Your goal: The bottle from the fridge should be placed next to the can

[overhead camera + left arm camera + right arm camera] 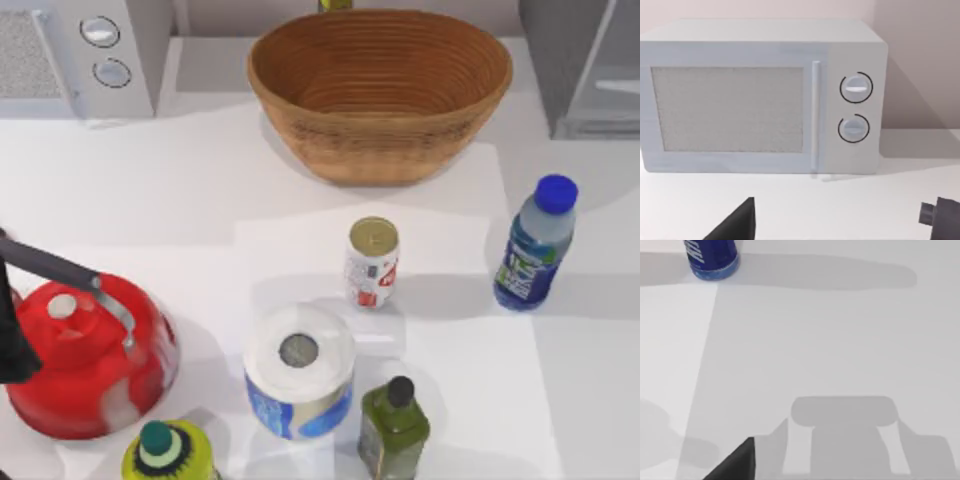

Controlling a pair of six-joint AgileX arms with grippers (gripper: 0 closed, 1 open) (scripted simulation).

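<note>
the bottle stands upright on the bench, right of the can, well apart; i cannot tell either arm's finger state.

Top view looks down at a slant on the white table. Left wrist view faces the light grey two-dial microwave head-on, close; top view has it upper left. Right wrist view looks down at tabletop, clear blue-capped plastic bottle upper left; shared with top view.

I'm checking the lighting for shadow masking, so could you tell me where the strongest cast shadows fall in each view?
Top view: the bottle and can stand in soft grey shadow patches. Right wrist view: a gripper-shaped shadow darkens the table. Left wrist view: the microwave shades the wall.
</note>
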